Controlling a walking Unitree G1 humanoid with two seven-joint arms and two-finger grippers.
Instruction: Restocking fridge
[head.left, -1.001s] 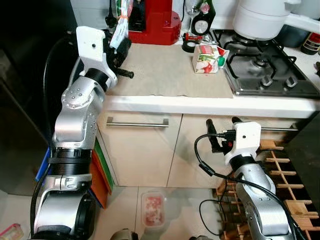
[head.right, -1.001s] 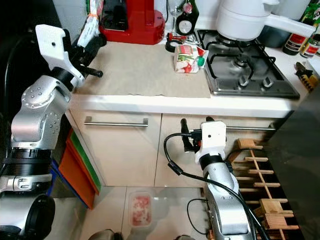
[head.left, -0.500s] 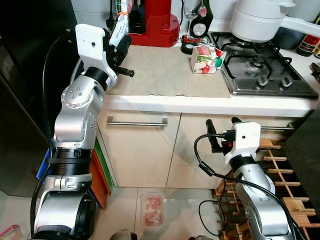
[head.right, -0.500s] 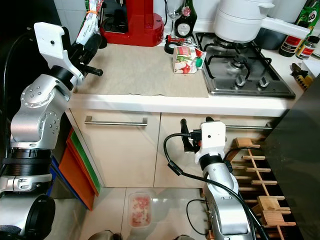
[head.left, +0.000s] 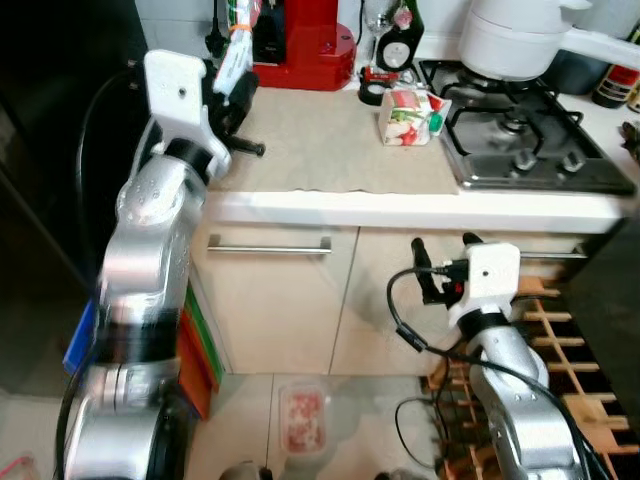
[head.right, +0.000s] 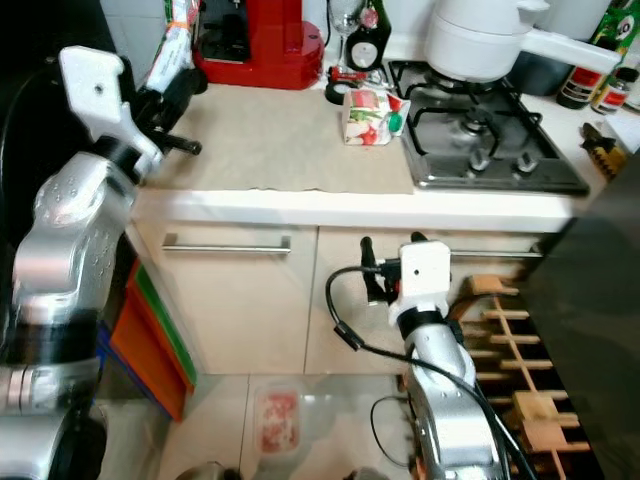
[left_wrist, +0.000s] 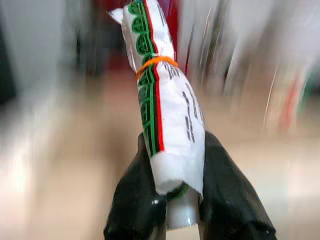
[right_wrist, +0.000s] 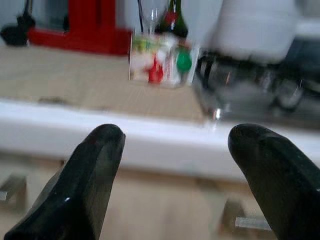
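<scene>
Above the desk's left end, the left tool grips a white packet banded in green and red. Below the desk edge, the right tool hangs released, facing a carton beside the hob.

A beige countertop bears a carton and a red machine.

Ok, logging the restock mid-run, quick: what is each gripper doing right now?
Left gripper: closed on a white packet with green and red stripes, raised at the counter's left end.
Right gripper: open, empty, below the counter edge.
</scene>
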